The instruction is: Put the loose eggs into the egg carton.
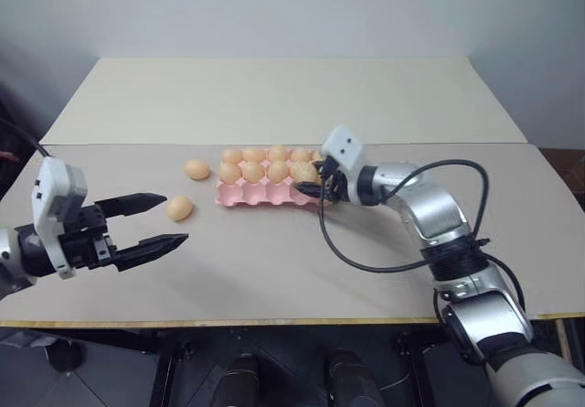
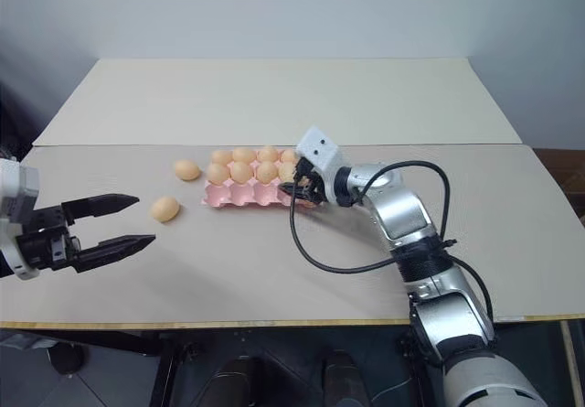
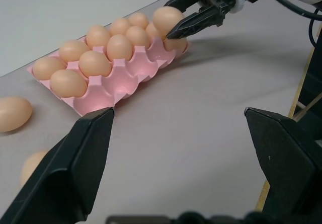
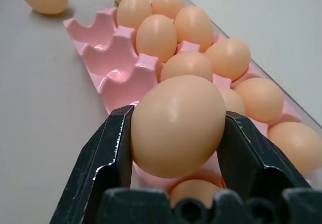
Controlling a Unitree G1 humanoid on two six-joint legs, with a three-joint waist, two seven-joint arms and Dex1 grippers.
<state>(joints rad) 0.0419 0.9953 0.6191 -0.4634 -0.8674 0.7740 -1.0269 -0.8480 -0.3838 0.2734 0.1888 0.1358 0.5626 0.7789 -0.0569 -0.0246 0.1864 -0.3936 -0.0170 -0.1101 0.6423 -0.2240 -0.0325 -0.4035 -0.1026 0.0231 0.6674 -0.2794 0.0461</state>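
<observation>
The pink egg carton (image 1: 265, 195) lies at the table's middle, its two back rows full of tan eggs and most front cups bare. My right gripper (image 4: 177, 121) is shut on one egg (image 1: 304, 171), held just above the carton's right end, where another egg (image 4: 193, 193) sits in the cup below. Two loose eggs lie on the table left of the carton: one (image 1: 196, 169) near its far left corner, one (image 1: 179, 208) closer to me. My left gripper (image 2: 145, 219) hangs open and empty just left of the nearer egg, its fingers (image 3: 75, 168) pointing toward the carton.
The beige table (image 1: 274, 96) stretches far behind the carton, with a seam across its middle. A black cable (image 1: 366, 262) loops from my right arm over the table in front of the carton. The front edge (image 1: 274, 322) runs close below my arms.
</observation>
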